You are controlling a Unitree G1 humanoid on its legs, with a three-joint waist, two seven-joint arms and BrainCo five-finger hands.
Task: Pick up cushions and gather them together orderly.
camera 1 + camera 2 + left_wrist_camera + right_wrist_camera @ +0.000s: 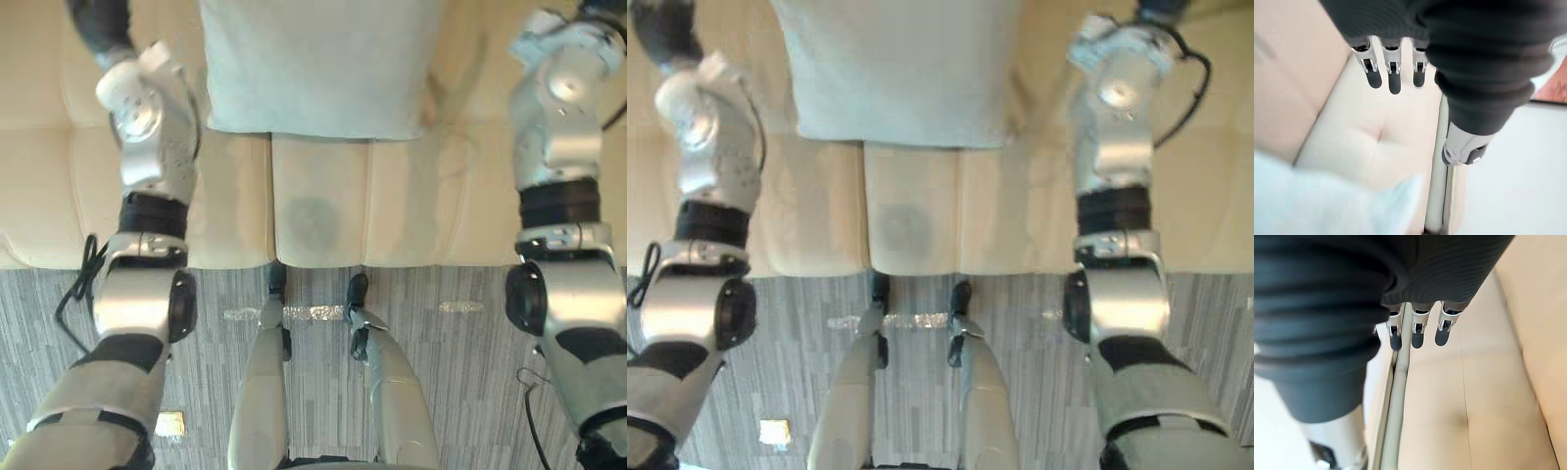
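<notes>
Sofa: You look down on a cream sofa (323, 215) with padded, seamed panels. It runs across the whole view, and its front edge meets the floor.
Floor: The floor (460, 343) is grey with fine stripes and lies in front of the sofa.
Cushion, place: The cushion (313, 69) stands on the middle of the sofa seat, leaning against the backrest, between your two arms and touching neither. Its near edge crosses the seat seams.
Cushion, look: It is pale blue-grey, soft and rectangular, with a straight near edge and rounded near corners.
Cushion, hidden: The top of both eye views cuts off its far part. In the left wrist view one pale, blurred corner (1327, 205) shows.
Left hand: Your left hand (1394, 78) points level toward the sofa's backrest with its fingers straight, so it is open. The cushion corner is near it but not touching.
Right hand: Your right hand (1418, 333) is also open, with its fingers straight in a row. They point level toward the backrest beside a pale rail (1396, 421), on the side of the cushion opposite the left hand.
Hard to tell: You cannot make out what the rail belongs to or what the white surface beyond it is.
</notes>
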